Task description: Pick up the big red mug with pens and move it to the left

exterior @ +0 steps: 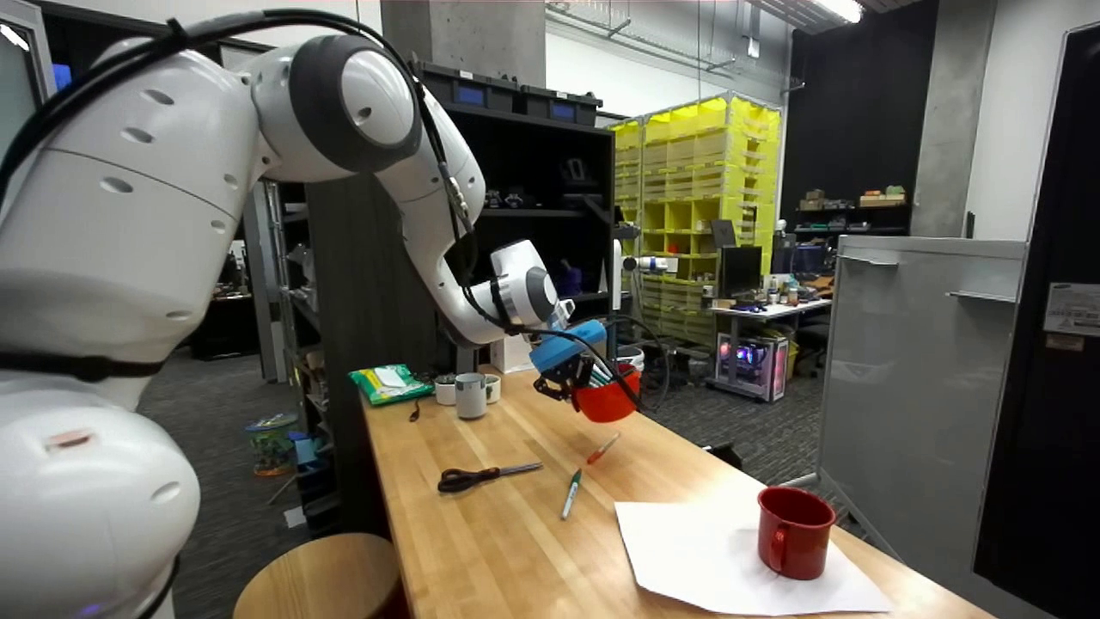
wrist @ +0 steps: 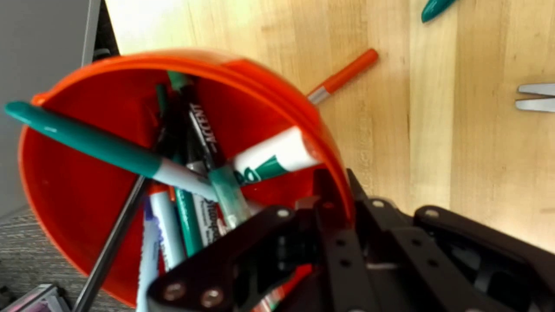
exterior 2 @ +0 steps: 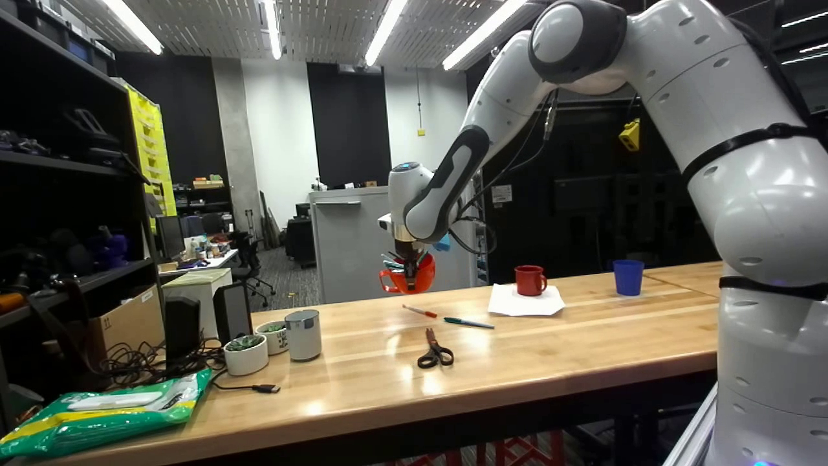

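Note:
The big red mug holds several pens and markers. It is held above the table and tilted, near the far table edge, in both exterior views. Its handle shows in an exterior view. My gripper is shut on the mug's rim, one finger inside the wall and one outside. In the wrist view the mug's opening faces the camera. The gripper partly hides the mug's wall in an exterior view.
On the wooden table lie scissors, a green marker and an orange-red marker. A smaller dark red mug stands on white paper. A blue cup, grey cup and small planters stand elsewhere.

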`<control>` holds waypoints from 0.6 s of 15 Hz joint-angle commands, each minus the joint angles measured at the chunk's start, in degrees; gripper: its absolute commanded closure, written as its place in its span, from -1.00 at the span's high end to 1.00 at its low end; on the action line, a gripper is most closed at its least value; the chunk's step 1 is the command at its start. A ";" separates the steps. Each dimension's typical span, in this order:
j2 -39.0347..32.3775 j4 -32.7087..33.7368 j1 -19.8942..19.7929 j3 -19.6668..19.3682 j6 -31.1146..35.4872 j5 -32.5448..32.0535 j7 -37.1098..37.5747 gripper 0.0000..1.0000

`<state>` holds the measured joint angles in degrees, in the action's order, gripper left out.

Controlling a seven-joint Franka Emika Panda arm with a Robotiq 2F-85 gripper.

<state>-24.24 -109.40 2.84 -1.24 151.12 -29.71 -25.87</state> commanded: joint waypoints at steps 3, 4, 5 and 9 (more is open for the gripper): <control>-6.52 10.04 1.37 3.60 -8.52 -1.13 -11.56 -0.97; -7.49 11.39 1.39 4.22 -9.68 -0.89 -14.22 -0.97; -8.37 12.46 1.34 4.70 -10.40 -0.74 -16.80 -0.97; -10.59 15.72 0.19 7.73 -11.39 2.12 -28.42 -0.97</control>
<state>-33.14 -97.27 3.86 4.30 141.48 -29.51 -46.30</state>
